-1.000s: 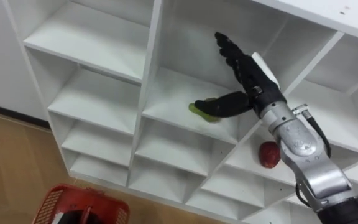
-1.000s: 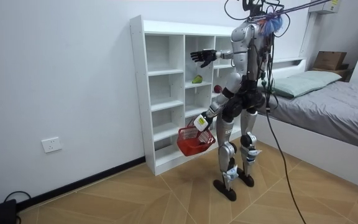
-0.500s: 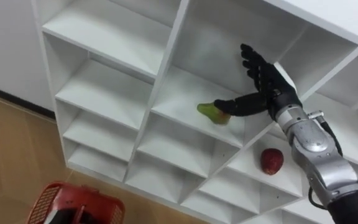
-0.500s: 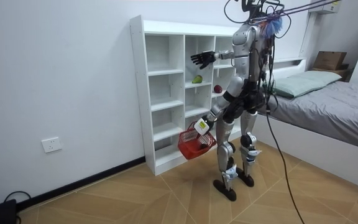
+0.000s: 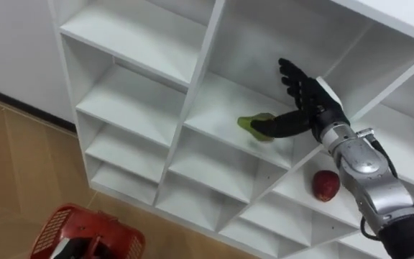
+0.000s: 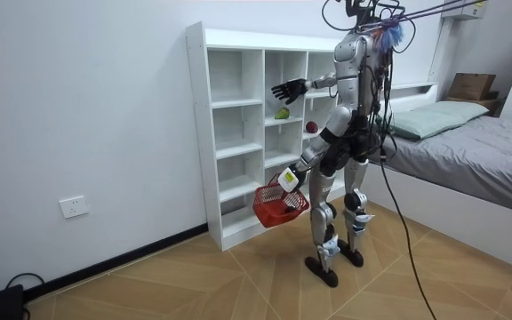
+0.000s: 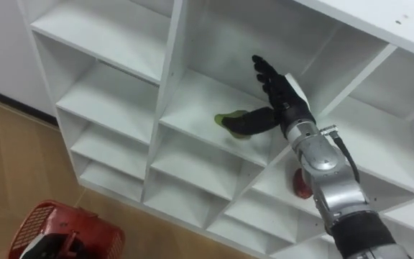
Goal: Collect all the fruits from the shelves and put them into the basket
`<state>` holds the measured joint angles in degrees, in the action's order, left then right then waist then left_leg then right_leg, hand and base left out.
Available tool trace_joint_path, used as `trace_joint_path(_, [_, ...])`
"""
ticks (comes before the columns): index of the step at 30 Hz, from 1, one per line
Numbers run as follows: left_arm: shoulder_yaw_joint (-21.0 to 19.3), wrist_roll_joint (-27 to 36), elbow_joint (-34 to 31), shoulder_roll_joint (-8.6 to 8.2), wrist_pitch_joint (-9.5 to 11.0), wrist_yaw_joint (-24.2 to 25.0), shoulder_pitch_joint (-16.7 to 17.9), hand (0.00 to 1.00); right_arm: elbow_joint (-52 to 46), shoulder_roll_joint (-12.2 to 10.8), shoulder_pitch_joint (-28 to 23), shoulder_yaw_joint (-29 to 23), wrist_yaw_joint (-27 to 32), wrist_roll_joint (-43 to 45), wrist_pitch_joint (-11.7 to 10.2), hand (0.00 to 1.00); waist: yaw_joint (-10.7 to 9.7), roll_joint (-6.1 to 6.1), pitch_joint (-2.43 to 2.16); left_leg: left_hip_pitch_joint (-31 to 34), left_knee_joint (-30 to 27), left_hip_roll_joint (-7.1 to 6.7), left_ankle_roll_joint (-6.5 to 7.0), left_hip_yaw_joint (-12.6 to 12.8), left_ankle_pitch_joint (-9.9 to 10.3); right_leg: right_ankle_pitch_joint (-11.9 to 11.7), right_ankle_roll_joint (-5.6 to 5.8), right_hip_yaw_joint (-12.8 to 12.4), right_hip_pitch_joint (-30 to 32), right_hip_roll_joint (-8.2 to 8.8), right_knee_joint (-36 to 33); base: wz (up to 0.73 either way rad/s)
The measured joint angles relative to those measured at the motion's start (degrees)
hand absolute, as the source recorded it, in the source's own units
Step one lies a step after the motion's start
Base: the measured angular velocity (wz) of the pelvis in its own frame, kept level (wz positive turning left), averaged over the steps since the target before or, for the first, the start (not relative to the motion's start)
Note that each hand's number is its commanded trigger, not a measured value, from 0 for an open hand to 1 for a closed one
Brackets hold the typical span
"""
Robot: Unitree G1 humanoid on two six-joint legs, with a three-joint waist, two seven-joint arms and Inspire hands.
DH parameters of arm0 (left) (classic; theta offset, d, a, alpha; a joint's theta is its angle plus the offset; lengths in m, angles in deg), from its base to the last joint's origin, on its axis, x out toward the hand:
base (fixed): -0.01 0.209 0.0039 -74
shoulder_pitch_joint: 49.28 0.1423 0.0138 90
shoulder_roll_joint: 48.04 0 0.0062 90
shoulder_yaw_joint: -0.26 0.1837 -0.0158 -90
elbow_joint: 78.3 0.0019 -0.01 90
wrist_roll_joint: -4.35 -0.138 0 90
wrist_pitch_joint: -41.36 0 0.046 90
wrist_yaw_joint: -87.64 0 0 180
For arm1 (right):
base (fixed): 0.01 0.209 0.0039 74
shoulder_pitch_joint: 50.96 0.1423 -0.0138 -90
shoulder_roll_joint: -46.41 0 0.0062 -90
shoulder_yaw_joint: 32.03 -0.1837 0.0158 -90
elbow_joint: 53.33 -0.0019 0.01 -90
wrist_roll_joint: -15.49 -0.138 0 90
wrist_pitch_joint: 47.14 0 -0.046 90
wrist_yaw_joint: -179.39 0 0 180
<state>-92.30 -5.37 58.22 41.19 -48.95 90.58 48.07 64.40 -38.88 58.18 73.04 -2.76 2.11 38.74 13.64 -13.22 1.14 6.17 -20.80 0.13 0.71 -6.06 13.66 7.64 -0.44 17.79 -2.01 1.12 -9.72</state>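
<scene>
A green fruit (image 5: 252,125) lies on a middle shelf of the white closet (image 5: 192,108). My right hand (image 5: 304,93) is open inside that compartment, fingers straight and pointing forward, thumb stretched out in front of the fruit. A red apple (image 5: 326,185) rests one shelf lower to the right, beside my forearm. My left hand (image 6: 288,178) hangs low, shut on the handle of a red basket (image 5: 85,232). The room view shows the green fruit (image 6: 281,113), the apple (image 6: 310,127) and the basket (image 6: 278,204), with me standing close before the closet (image 6: 238,133).
The other closet compartments hold nothing. Wood floor (image 5: 13,165) lies below and to the left. A bed (image 6: 469,147) stands behind me at the room view's right. A wall socket (image 6: 72,207) sits low on the wall.
My right hand has sunk slightly and its thumb is still above the green fruit. The eye view has shifted a little; the basket has swung slightly.
</scene>
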Motion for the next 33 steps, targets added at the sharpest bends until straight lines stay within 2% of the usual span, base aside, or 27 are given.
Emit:
trace_joint_path(3, [0.6, 0.0, -0.3, -0.35, -0.6, 0.1, 0.0, 1.0, 3.3, 0.0, 0.1, 0.8, -0.1, 0.5, 0.0, 0.0, 1.1, -0.19, -0.18, -0.2, 0.1, -0.04, -0.05, -0.2, 0.0, 0.0, 0.0, -0.3, -0.2, -0.04, 0.0, 0.06])
trace_joint_path(9, [0.8, 0.0, -0.3, -0.54, -1.2, 0.3, 0.1, 1.0, 7.9, 0.0, 1.1, 4.1, -1.0, 2.5, 0.4, 0.0, 1.3, -0.1, -0.11, -0.6, 0.2, -0.11, -0.06, -0.9, 0.0, 0.0, 0.02, 0.0, -1.0, -0.03, -0.1, 0.05])
trace_joint_path(14, [0.9, 0.2, -0.3, -0.53, -1.2, 0.1, 0.1, 1.0, 11.7, 0.0, 2.6, 4.1, -3.0, 2.5, 0.4, 0.0, 2.2, -0.26, -0.07, -0.4, 0.2, -0.16, -0.09, -1.0, -0.1, 0.0, 0.02, 0.0, -0.9, -0.06, 0.0, 0.01])
trace_joint_path(16, [1.4, 0.3, -0.3, -0.42, -1.2, 0.0, 0.0, 1.0, 14.0, 0.0, 3.4, 4.1, -3.6, 2.5, 0.4, 0.0, 2.3, -0.44, 0.02, 0.0, 0.1, -0.43, -0.15, -1.8, -0.1, 0.0, 0.02, 0.0, -0.8, -0.01, 0.0, 0.13])
trace_joint_path(19, [1.9, 1.2, -0.3, -0.27, -1.2, -0.1, 0.0, 1.0, 15.5, 0.0, 3.9, 4.1, -3.7, 2.5, 0.5, 0.0, 2.3, -0.66, -0.07, 0.7, 0.0, -0.64, -0.15, -2.1, -0.2, 0.0, 0.04, 1.0, -0.2, 0.19, -0.1, 0.11])
trace_joint_path(30, [3.4, 1.2, -0.4, 0.03, -1.1, 0.2, -0.5, 1.0, 16.7, 0.7, 7.0, 3.7, -3.4, 2.5, -0.3, 0.0, 1.6, 0.01, 0.57, 5.1, -0.8, -0.9, 0.09, -1.8, -0.6, 0.0, 0.04, 0.9, 4.5, 0.69, -1.1, -0.02])
trace_joint_path(33, [3.4, 1.2, -0.4, -0.01, -1.1, 0.4, -0.7, 1.0, 16.5, 0.8, 7.1, 3.8, -3.0, 2.8, -1.2, 0.0, 1.6, 0.05, 0.61, 5.2, -0.3, -0.86, 0.05, -1.5, -1.0, 0.0, 0.03, 0.9, 4.9, 0.72, -1.1, 0.0])
